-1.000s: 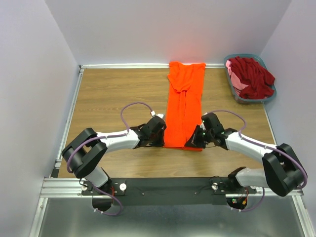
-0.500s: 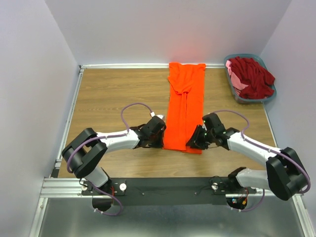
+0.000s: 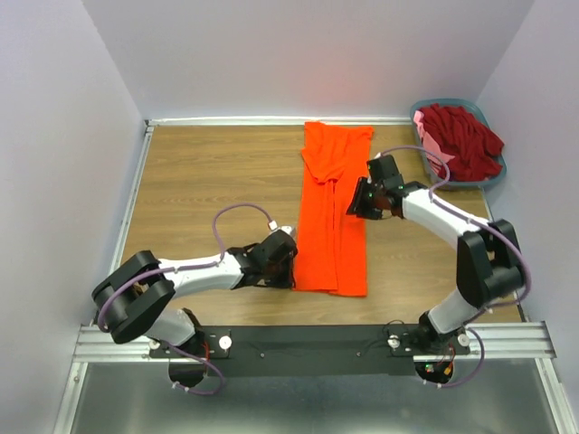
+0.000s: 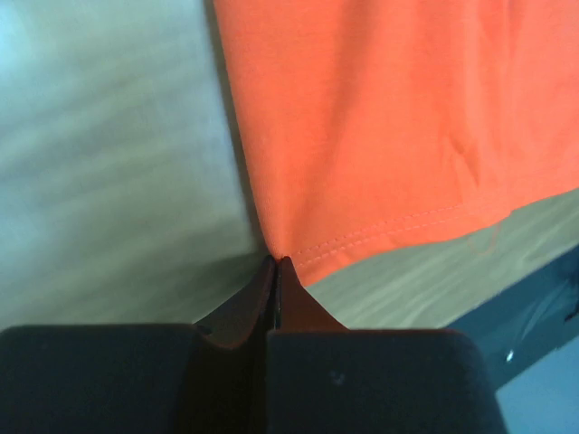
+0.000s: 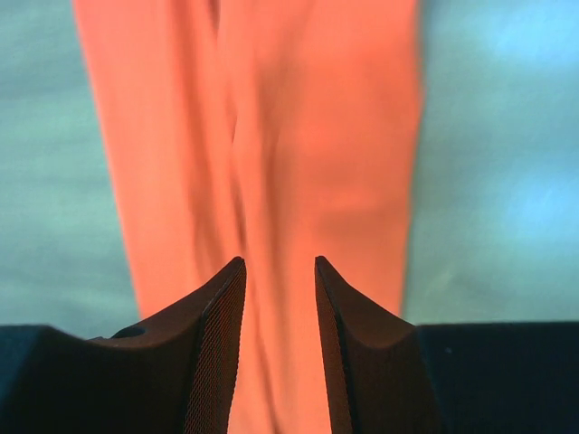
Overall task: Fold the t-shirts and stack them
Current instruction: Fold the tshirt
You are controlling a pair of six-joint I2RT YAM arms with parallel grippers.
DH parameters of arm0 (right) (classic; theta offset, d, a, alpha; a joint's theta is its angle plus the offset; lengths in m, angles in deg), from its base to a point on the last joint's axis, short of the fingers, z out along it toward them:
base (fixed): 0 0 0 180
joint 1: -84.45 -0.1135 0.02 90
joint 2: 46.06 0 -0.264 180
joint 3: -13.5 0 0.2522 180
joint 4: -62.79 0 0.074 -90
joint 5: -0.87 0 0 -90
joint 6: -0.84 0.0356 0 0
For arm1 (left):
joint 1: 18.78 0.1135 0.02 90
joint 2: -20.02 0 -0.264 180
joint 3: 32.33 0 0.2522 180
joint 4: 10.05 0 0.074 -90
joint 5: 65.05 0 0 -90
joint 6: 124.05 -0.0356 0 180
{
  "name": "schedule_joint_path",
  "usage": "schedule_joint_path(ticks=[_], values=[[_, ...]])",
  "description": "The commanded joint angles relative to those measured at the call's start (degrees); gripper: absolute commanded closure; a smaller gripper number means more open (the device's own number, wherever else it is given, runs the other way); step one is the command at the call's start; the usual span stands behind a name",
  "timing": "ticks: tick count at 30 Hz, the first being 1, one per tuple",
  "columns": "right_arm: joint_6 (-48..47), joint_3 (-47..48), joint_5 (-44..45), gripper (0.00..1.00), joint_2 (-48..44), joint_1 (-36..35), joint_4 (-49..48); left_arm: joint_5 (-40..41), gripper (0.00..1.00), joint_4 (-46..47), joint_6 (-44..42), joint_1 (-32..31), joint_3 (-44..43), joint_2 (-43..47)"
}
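The bright orange t-shirt (image 3: 330, 226) lies on the wooden table, folded lengthwise into a long narrow strip running from the back edge toward me. My left gripper (image 3: 288, 268) sits at its near left corner. In the left wrist view that gripper (image 4: 276, 262) is shut, with the hem corner of the orange t-shirt (image 4: 389, 117) pinched at its tips. My right gripper (image 3: 355, 203) hovers by the strip's right edge, further back. In the right wrist view it (image 5: 276, 267) is open over the orange t-shirt (image 5: 271, 136) and holds nothing. A dark red t-shirt (image 3: 466, 136) and a pink t-shirt (image 3: 430, 145) lie in the basket.
The grey-blue plastic basket (image 3: 452, 184) stands at the back right corner of the table. Grey walls close off the left, back and right sides. The arms' black mounting rail (image 3: 308, 342) runs along the near edge.
My right gripper opened, let go of the shirt's near right corner and moved back along its right edge. My left gripper pulled its corner nearer, and the strip slid toward me.
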Motion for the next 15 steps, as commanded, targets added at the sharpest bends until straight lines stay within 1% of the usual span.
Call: schedule_joint_path(ticks=[1, 3, 4, 6, 7, 9, 10, 12, 14, 15], values=[[-6.8, 9.1, 2.3, 0.55, 7.0, 4.7, 0.4, -1.6, 0.94, 0.5, 5.4, -2.3, 4.0, 3.2], [-8.8, 12.5, 1.6, 0.55, 10.2, 5.7, 0.1, -1.5, 0.91, 0.8, 7.0, -2.6, 5.4, 4.8], [-9.4, 14.3, 1.5, 0.55, 13.0, 6.2, 0.0, -1.1, 0.9, 0.9, 8.4, -2.6, 6.6, 7.0], [-10.5, 18.6, 0.3, 0.55, 15.6, 6.5, 0.0, -0.2, 0.81, 0.6, 9.4, -2.8, 7.5, 9.8], [-10.8, 19.7, -1.2, 0.55, 17.9, 6.6, -0.2, 1.1, 0.67, -0.4, 10.4, -2.9, 7.7, 13.0], [-11.1, 22.1, -2.0, 0.55, 19.4, 6.6, -0.2, 1.9, 0.59, -1.9, 11.2, -2.9, 7.6, 16.3], [-11.1, 22.4, -2.9, 0.55, 20.3, 6.6, -0.1, 5.1, 0.49, -3.4, 11.6, -2.6, 6.9, 19.3], [-10.3, 22.0, -4.0, 0.55, 19.5, 6.7, 0.0, 6.4, 0.36, -4.7, 11.6, -1.8, 5.5, 21.6], [-9.7, 18.3, -3.5, 0.55, 16.5, 6.7, -0.1, 6.9, 0.28, -5.0, 10.2, -0.3, 3.0, 22.8], [-10.2, 16.9, -4.0, 0.55, 15.5, 6.6, -0.1, 6.9, 0.28, -4.8, 9.3, 0.3, 1.9, 22.4]])
